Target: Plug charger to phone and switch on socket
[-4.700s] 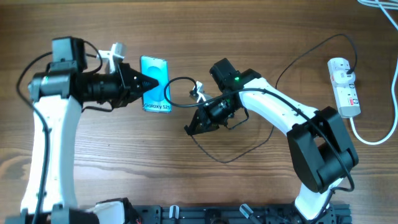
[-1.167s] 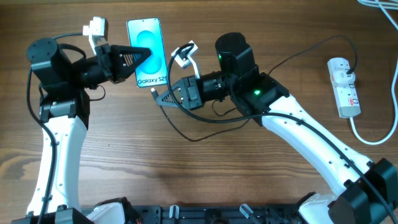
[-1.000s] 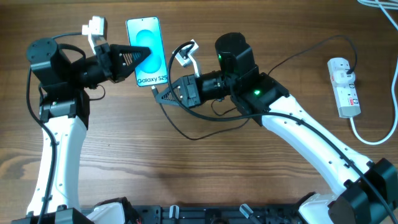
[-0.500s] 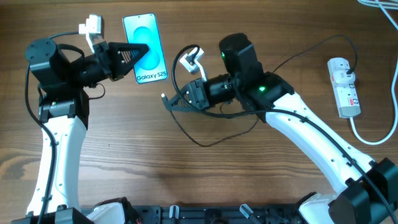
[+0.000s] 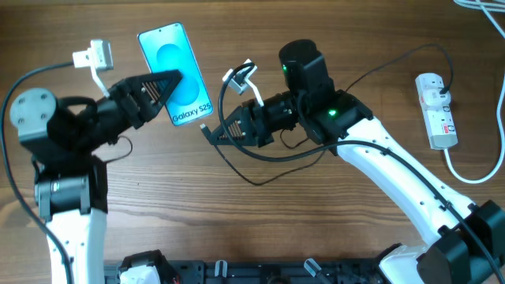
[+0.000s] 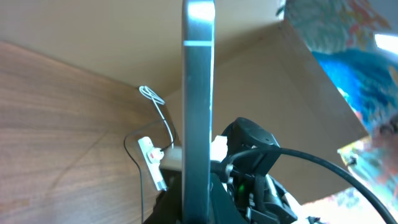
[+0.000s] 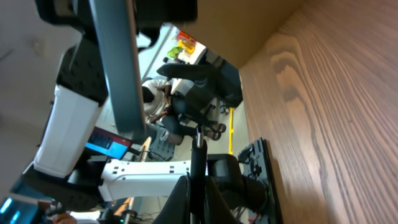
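Note:
My left gripper [image 5: 175, 79] is shut on the phone [image 5: 175, 74], held up off the table with its teal screen facing the overhead camera. In the left wrist view the phone [image 6: 198, 93] stands edge-on between the jaws. My right gripper [image 5: 211, 134] is shut on the charger's plug end [image 5: 205, 127], a short way right of and below the phone's lower edge, not touching it. In the right wrist view the plug [image 7: 198, 155] sticks out of the jaws, with the phone's edge [image 7: 115, 68] up to the left. The black charger cable [image 5: 379, 75] runs to the socket [image 5: 436, 110] at the far right.
The cable loops on the wood [image 5: 260, 180] below the right arm. The socket's thick white cord [image 5: 465, 175] curves off at the right edge. More of the same white cord [image 5: 481, 12] lies at the top right corner.
The left arm has lifted and tilted the phone up and to the left. The right gripper with the plug has drawn back right and slightly down, opening a gap from the phone's lower edge.

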